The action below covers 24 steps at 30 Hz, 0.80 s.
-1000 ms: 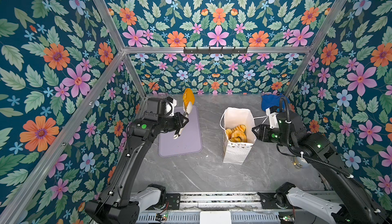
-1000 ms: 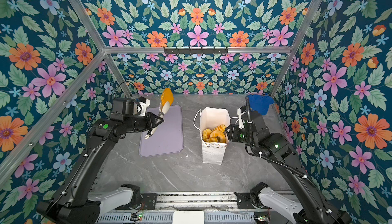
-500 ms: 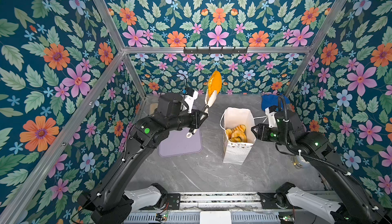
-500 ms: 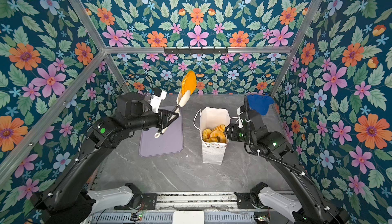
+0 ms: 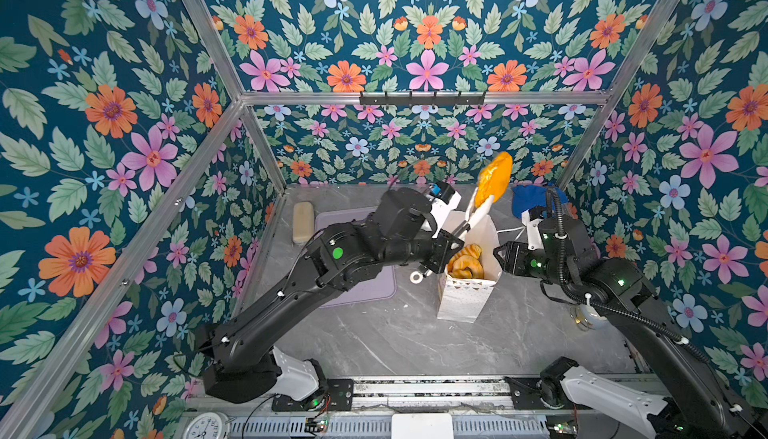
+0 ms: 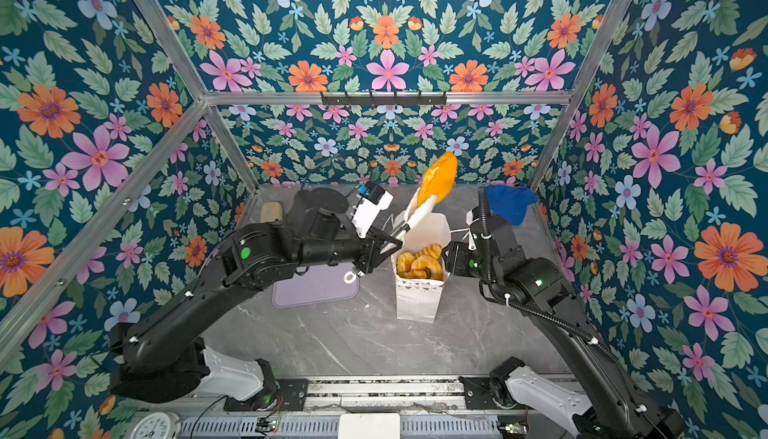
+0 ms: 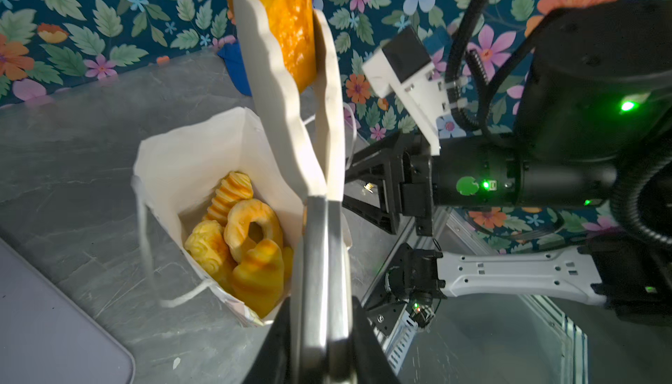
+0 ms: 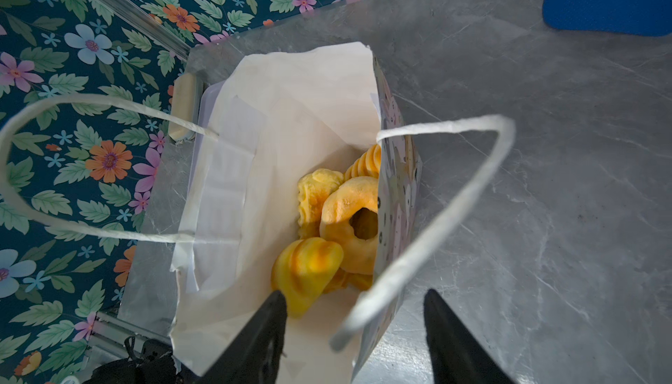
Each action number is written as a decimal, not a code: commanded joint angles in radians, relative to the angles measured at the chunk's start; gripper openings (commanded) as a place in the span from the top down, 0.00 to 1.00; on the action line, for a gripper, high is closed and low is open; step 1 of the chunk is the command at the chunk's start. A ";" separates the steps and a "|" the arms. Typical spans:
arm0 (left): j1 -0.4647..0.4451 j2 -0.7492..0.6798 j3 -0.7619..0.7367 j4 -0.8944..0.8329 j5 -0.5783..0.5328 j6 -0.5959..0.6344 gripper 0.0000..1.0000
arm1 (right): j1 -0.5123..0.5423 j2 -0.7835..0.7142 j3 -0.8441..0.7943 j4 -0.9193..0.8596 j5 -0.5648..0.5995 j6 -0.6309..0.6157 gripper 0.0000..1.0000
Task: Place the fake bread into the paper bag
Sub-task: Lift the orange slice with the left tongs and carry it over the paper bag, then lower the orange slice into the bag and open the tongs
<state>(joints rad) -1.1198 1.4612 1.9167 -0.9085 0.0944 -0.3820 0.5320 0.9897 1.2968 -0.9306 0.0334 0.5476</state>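
Already the paper bag (image 5: 465, 304), upright at mid-table, holds a heap of fake bread (image 5: 465, 260), a ring doughnut among ridged buns. At its rim the right gripper (image 8: 354, 295) has its jaws spread, the bag's side wall and one cord handle between them unpinched, probably to steady the mouth. Opposite, the left gripper (image 7: 322, 313) is clamped on tongs (image 7: 287, 109), whose white blades pinch a long orange loaf (image 5: 493, 177) raised near the bag's far rim, likely to drop in endwise. Farther back lie a blue cap (image 5: 534, 204) and a beige bar (image 5: 302, 220).
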 commanded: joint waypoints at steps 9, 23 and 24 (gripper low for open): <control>-0.067 0.001 0.001 -0.139 -0.096 -0.017 1.00 | -0.001 -0.017 0.011 -0.042 0.026 0.019 0.39; -0.078 -0.033 -0.118 -0.247 -0.145 -0.100 1.00 | 0.000 -0.032 0.001 -0.044 0.010 0.038 0.39; -0.078 -0.031 -0.124 -0.244 -0.142 -0.101 1.00 | 0.000 -0.033 0.001 -0.044 0.009 0.038 0.39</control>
<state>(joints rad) -1.1976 1.4342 1.8004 -1.1568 -0.0120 -0.4648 0.5316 0.9600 1.2968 -0.9695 0.0502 0.5720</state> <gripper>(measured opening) 0.242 0.609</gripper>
